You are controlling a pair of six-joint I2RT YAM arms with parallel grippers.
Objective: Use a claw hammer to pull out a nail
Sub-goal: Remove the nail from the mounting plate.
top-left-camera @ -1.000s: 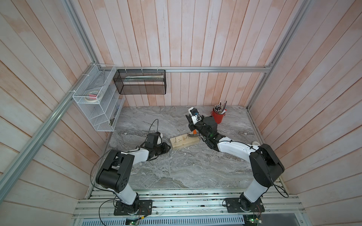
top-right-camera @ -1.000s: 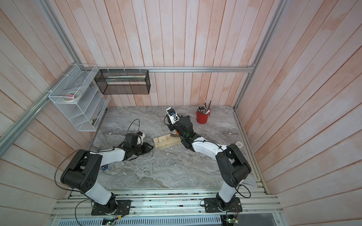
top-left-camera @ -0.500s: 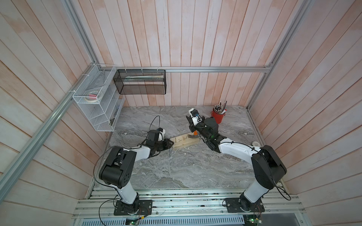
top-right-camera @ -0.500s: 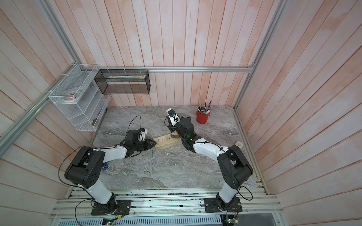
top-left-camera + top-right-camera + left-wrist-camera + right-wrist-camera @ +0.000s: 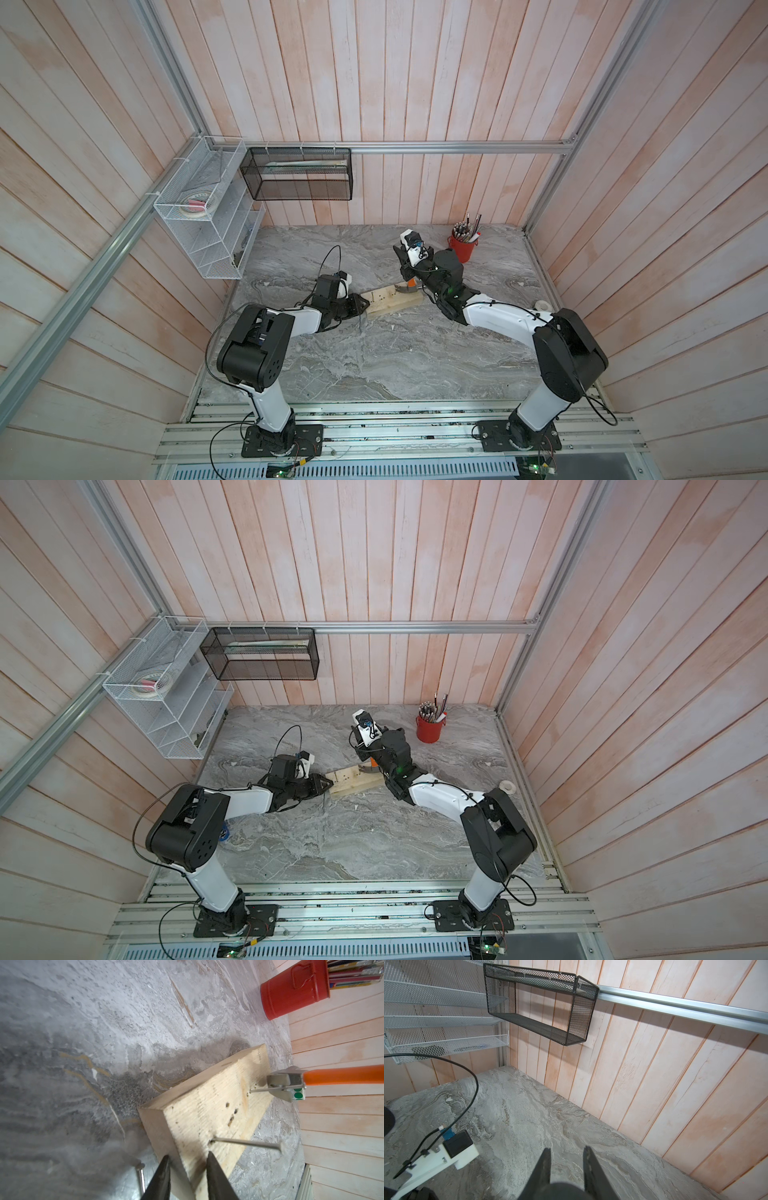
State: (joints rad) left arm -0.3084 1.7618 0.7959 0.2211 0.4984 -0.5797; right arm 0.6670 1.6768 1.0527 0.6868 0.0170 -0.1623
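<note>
your right gripper (image 5: 567, 1150) is clamped on the orange handle of the claw hammer (image 5: 324, 1078). that sets the head out ahead of it over the wood block (image 5: 209, 1105), with the claw hooked round a standing nail (image 5: 261, 1090), which looks ready to lever up. your left gripper (image 5: 187, 1156) straddles the block's near end, likely to brace it. its jaws are part-way apart, and you cannot tell whether they pinch. a second nail (image 5: 247, 1143) stands just beyond its tips. the grey marbled desk (image 5: 83, 1043) looks hard and slick, so the block may slide. pink plank walls close round, and a red pot (image 5: 295, 989) of pens sits near the right gripper.
</note>
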